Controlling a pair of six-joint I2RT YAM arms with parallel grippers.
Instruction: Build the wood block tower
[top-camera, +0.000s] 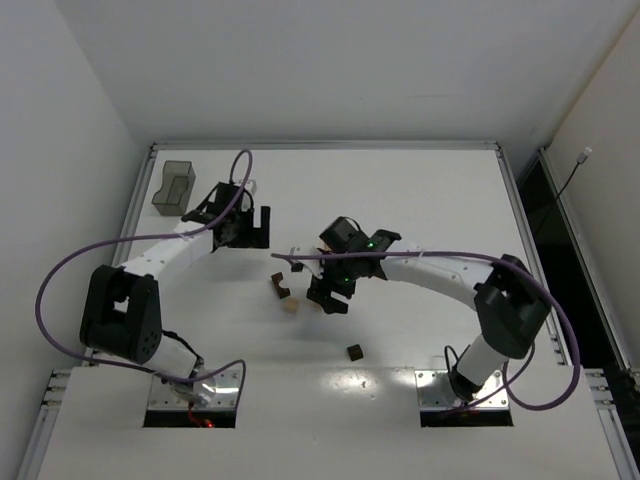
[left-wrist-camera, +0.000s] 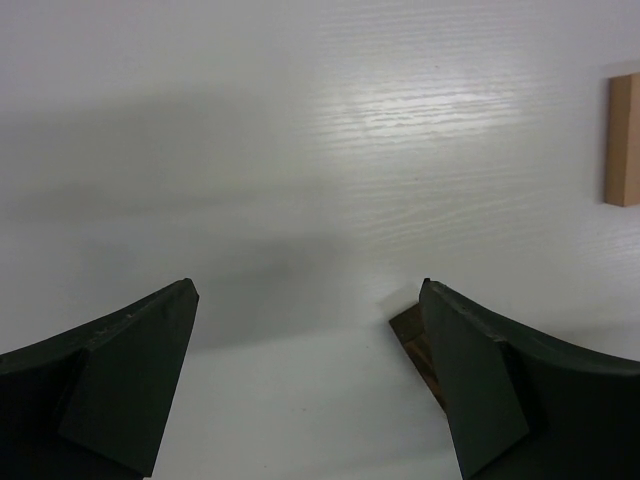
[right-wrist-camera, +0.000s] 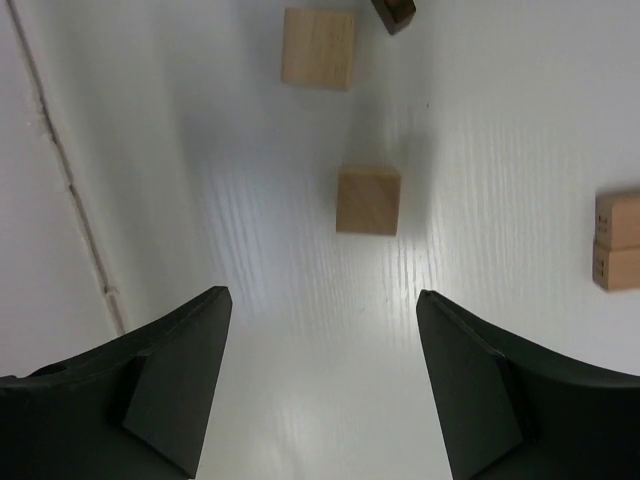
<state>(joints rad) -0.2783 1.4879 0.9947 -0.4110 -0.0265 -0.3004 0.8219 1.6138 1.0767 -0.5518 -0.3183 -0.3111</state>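
Note:
Loose wooden blocks lie on the white table (top-camera: 420, 200); no standing wood block tower shows. From above I see a dark brown block (top-camera: 277, 283), a tan one (top-camera: 290, 303) and a dark cube (top-camera: 354, 351). My right gripper (top-camera: 325, 298) (right-wrist-camera: 320, 300) hangs open and empty over bare table, with a tan cube (right-wrist-camera: 368, 201) just ahead. A second tan block (right-wrist-camera: 318, 48), a dark block (right-wrist-camera: 393, 12) and two tan pieces pressed together (right-wrist-camera: 617, 240) lie farther out. My left gripper (top-camera: 256, 236) (left-wrist-camera: 310, 300) is open and empty. A dark brown block (left-wrist-camera: 408, 335) peeks out beside its right finger (left-wrist-camera: 480, 390).
A translucent grey bin (top-camera: 173, 188) stands at the table's far left corner. A tan block (left-wrist-camera: 624, 140) shows at the right edge of the left wrist view. Purple cables loop from both arms. A raised rim frames the table.

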